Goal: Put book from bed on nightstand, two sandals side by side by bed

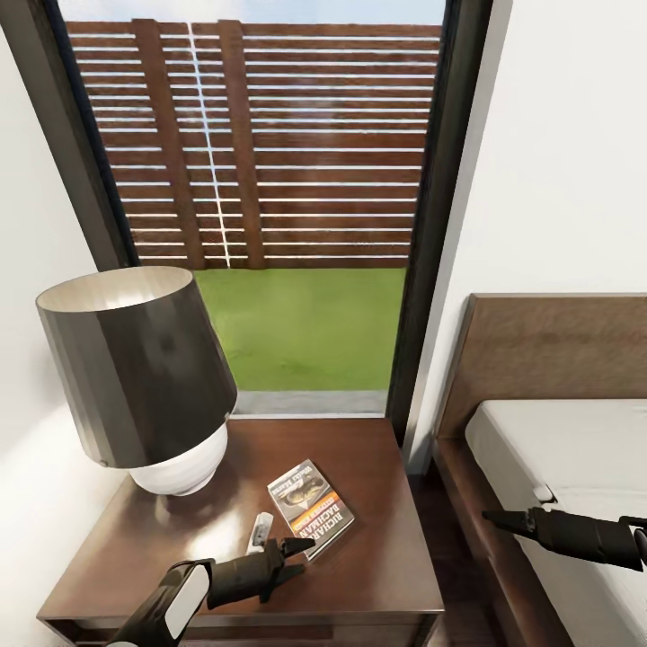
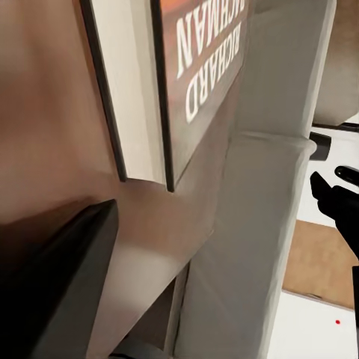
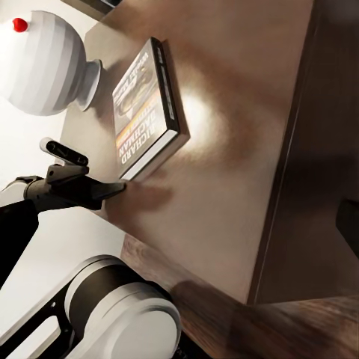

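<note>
The book [image 1: 310, 508] lies flat on the dark reddish-brown nightstand [image 1: 377, 566], cover up, beside the lamp base. My left gripper [image 1: 279, 537] hovers just in front of the book's near edge, open, with its dark fingers apart and nothing between them. The right wrist view shows the same book [image 3: 146, 112] with the left gripper [image 3: 82, 172] just off its corner. Close up in the left wrist view, the book [image 2: 202, 67] rests on the wood. My right gripper [image 1: 490, 516] hangs open and empty over the near edge of the bed [image 1: 575, 449]. The sandals are out of view.
A large dark-shaded lamp [image 1: 135, 368] with a white ribbed base stands on the nightstand's left half. Behind is a tall dark-framed window [image 1: 270, 180] onto grass and a wooden fence. A narrow strip of floor [image 1: 458, 557] separates nightstand and bed frame.
</note>
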You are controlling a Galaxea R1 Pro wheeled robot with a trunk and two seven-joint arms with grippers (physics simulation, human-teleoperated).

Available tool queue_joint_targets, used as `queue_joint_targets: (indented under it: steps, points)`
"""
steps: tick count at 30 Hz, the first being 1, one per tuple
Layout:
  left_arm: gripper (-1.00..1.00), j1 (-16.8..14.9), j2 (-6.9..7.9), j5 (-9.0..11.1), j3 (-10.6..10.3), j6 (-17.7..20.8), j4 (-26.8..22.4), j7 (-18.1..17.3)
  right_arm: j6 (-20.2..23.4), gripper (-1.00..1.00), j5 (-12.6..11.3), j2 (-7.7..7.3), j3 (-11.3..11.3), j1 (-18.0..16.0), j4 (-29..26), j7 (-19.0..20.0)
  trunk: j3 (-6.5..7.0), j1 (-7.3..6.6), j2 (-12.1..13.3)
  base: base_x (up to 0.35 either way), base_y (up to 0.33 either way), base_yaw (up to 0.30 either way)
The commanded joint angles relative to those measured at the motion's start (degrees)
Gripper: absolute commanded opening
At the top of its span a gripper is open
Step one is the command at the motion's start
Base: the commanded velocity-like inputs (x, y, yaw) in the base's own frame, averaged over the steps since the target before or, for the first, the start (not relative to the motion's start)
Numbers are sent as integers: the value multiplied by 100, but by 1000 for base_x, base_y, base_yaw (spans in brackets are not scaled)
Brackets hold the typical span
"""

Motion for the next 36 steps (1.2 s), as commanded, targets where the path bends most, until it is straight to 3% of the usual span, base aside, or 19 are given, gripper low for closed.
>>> queue_joint_targets:
  steps: [1,19,36]
  points:
    - [100,-1,-2,-38,10,11,1,-6,31,100,-13,-1,-1,-3,1,7,-6,-1,-2,0,0,0]
    - [100,-3,-9,-38,10,9,1,2,31,100,-13,-1,1,-3,1,7,371,-45,21,0,0,0]
    - [100,-1,-10,-38,10,11,1,-5,31,100,-13,-1,5,-3,1,7,676,-418,702,0,0,0]
